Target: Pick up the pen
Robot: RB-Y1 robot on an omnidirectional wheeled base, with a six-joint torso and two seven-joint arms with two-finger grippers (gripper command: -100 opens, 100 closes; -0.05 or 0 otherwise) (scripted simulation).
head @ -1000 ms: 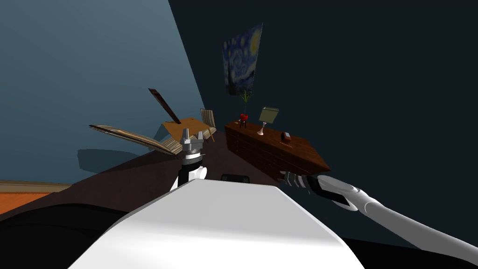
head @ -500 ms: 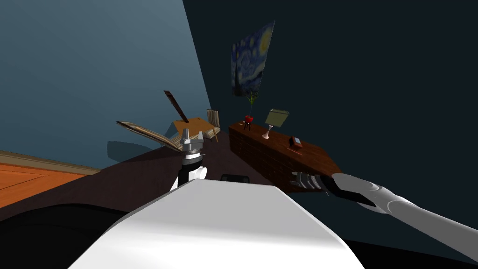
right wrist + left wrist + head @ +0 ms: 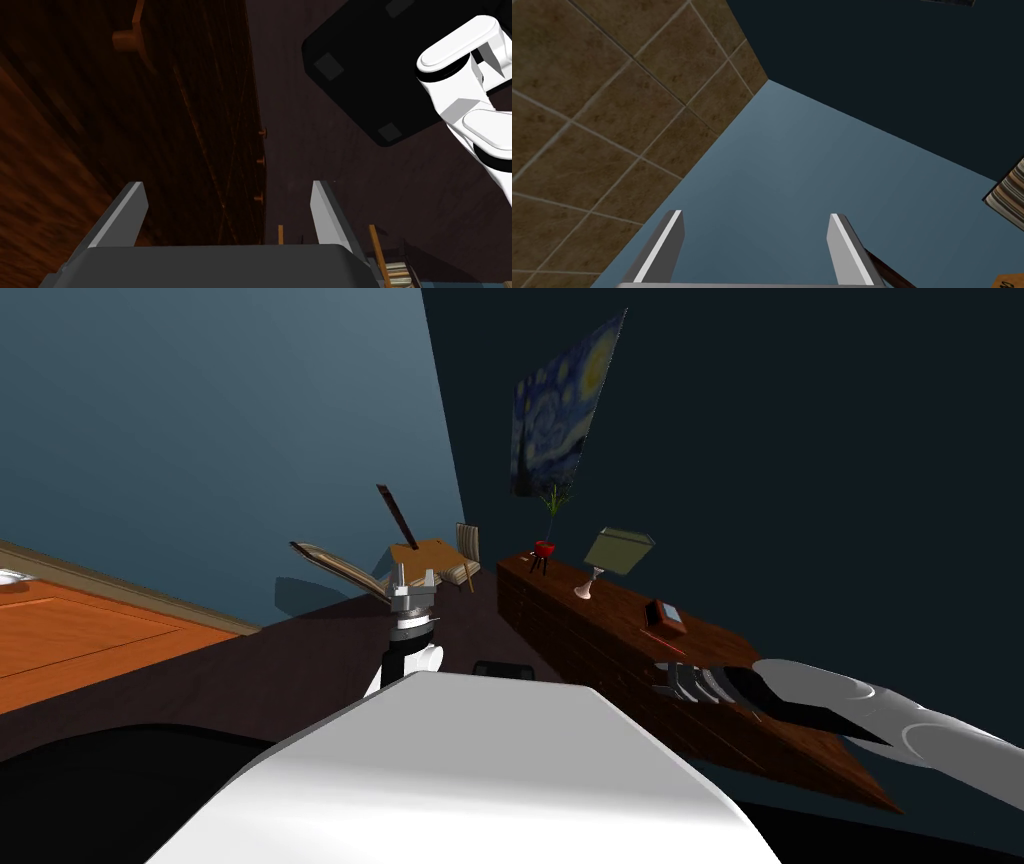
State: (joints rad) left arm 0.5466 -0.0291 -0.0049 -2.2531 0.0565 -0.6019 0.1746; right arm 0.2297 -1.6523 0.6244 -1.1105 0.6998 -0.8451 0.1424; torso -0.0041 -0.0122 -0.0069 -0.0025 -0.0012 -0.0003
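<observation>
At the right gripper [image 3: 226, 200]: both blade fingers stand wide apart with nothing between them, so it is released and empty.

Past the fingers, right wrist view:
- The dark brown drawer front of the dresser [image 3: 200, 125] is close by.
- Small round knobs [image 3: 260, 161] run in a row along the drawer front, and one larger knob [image 3: 127, 39] sits nearer.
- Dark floor [image 3: 300, 165] lies beside the dresser.

Head view:
- This gripper sits right of centre in the lower half of the frame, against the dresser's front face and just under its top edge.
- The pen [image 3: 663, 641] reads as a thin reddish stroke lying flat on the dresser top. It is directly above the gripper in the picture and apart from it, with no contact.
- Just above the pen stands a small dark box [image 3: 665, 614] with a light face.
- Farther along the top, toward upper centre, are a lamp [image 3: 615, 553] with an olive shade on a pale stem, then a red pot [image 3: 544, 549] holding a thin green plant at the far end.
- On the dark wall above hangs a blue swirled painting [image 3: 565, 408] with yellow spots.

Left gripper [image 3: 414, 578]: it is left of frame centre, pointing up. Its fingers are parted and hold nothing.

Behind the left gripper are a small wooden table [image 3: 425, 556], a chair [image 3: 466, 550] to the table's right, and a striped slab [image 3: 335, 566] tilted to its left.

At the left edge of the frame is an orange surface [image 3: 80, 638] with a pale border. I cannot tell what it is.
</observation>
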